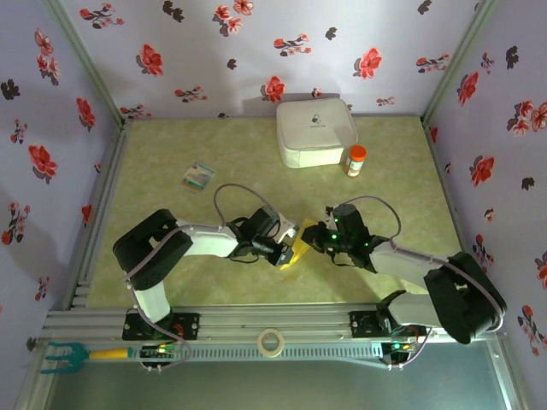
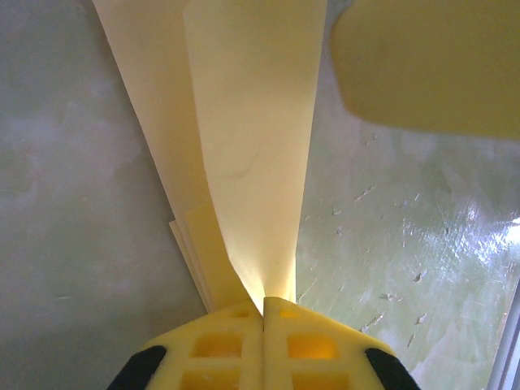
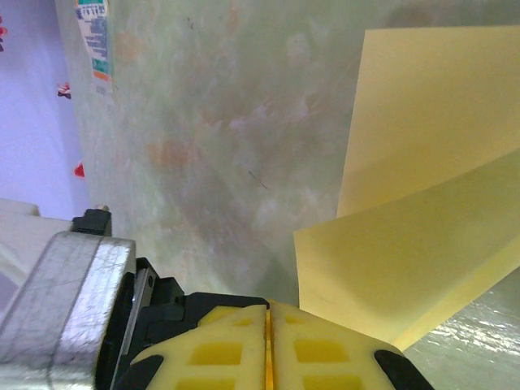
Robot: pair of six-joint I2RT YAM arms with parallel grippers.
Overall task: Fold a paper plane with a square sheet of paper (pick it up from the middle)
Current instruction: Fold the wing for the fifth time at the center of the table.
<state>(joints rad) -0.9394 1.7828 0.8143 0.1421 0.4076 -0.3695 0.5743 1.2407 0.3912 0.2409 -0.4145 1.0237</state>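
**Top view.** My left pincer [image 1: 288, 243] and right pincer [image 1: 311, 239] meet almost tip to tip above the table [image 1: 171, 162]. The yellow paper [image 1: 294, 254] shows just beneath and between them. The box [image 1: 314, 132] and the bottle [image 1: 355, 160] stand well ahead of both pincers. The card [image 1: 197, 177] lies ahead and to the left of my left pincer.

**Left wrist view.** My left pincer [image 2: 262, 309] has its jaws pressed together on the paper [image 2: 252, 138]. The paper widens away from the tips in folded, layered strips. A blurred yellow shape [image 2: 431, 65] ahead on the right cannot be identified.

**Right wrist view.** My right pincer [image 3: 268, 309] has its jaws slightly open. The paper [image 3: 422, 203] stands just right of the tips, one flap bent over. I cannot tell whether any edge is caught between the jaws.
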